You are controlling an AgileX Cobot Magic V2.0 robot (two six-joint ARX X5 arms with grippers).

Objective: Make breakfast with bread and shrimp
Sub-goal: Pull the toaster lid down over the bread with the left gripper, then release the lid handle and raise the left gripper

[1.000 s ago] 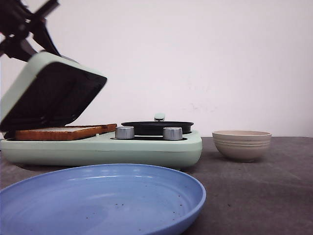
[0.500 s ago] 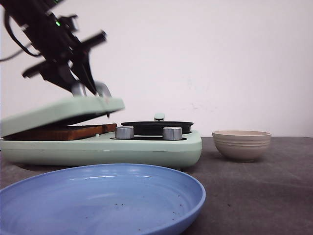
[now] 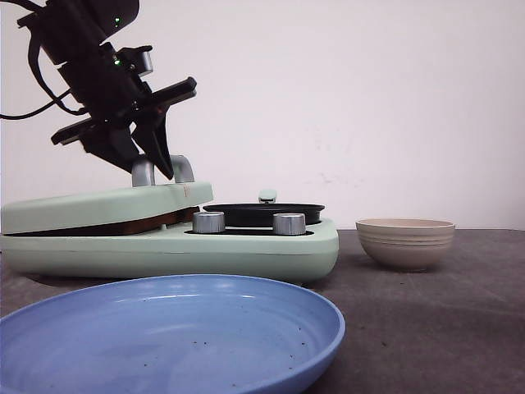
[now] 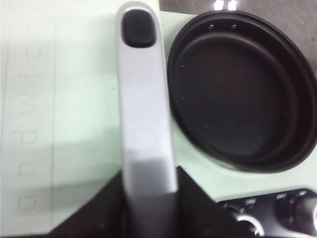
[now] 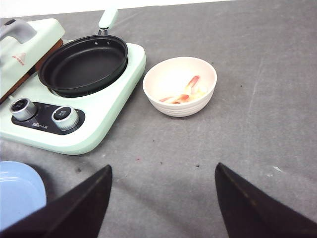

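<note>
The bread (image 3: 160,221) lies inside the mint-green sandwich maker (image 3: 246,250) and shows only as a brown crust edge (image 5: 48,53) under the lowered lid (image 3: 98,207). My left gripper (image 3: 154,169) is shut on the lid's silver handle (image 4: 146,109), with a black finger pressed against each side of it. The shrimp (image 5: 189,84) lies as pink-red pieces in the beige bowl (image 5: 180,87), which stands right of the maker (image 3: 406,243). Over the bare grey table in front of the bowl, my right gripper (image 5: 163,165) hangs open and holds nothing.
A black round pan (image 5: 84,63) sits on the maker's right half, behind two silver knobs (image 3: 209,222) (image 3: 289,224). A large blue plate (image 3: 164,332) lies at the near edge. Its corner (image 5: 20,191) shows beside my right gripper.
The lid has swung down from wide open to almost flat over the bread. My left gripper came down and to the right with the handle.
</note>
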